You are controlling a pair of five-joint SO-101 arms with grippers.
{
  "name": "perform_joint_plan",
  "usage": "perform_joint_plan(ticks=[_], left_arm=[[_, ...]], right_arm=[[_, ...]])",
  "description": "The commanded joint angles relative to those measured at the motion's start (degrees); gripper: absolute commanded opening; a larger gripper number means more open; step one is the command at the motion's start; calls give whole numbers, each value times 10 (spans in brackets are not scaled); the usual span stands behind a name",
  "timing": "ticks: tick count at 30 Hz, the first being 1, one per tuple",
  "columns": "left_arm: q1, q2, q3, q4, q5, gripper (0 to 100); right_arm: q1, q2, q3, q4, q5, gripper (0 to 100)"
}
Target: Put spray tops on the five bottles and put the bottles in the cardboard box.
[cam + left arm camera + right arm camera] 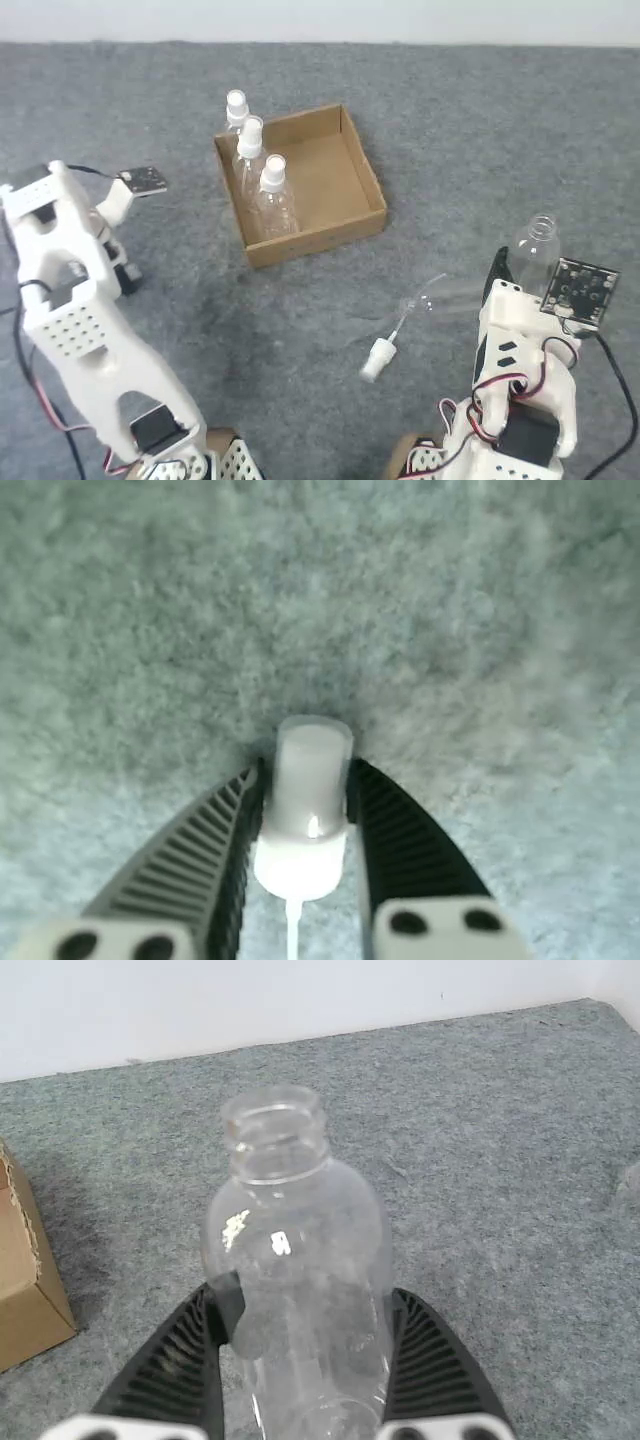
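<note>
Pinching a spray top (300,810) in the left hand (303,775), an uncapped bottle (300,1250) in the right hand (310,1300).
High view: three capped bottles (248,152) standing in the cardboard box (320,238), second spray top (379,358) loose on the desk (200,300).

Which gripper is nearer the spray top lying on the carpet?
Right. The right gripper, holding an uncapped bottle, is fairly near the spray top; the left gripper, holding another top, is much farther off.
</note>
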Motion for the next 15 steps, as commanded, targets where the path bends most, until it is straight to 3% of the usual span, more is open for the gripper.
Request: perform_joint_plan(ticks=[1,11,15], left_arm=[[9,5,-52,56,30,30],[17,-38,-71,80,86,13],[15,-76,-71,80,140,13]], right_arm=[[-4,-8,-4,-21,1,6],[-5,-8,-4,-18,1,6],[-5,-8,-4,-18,0,6]])
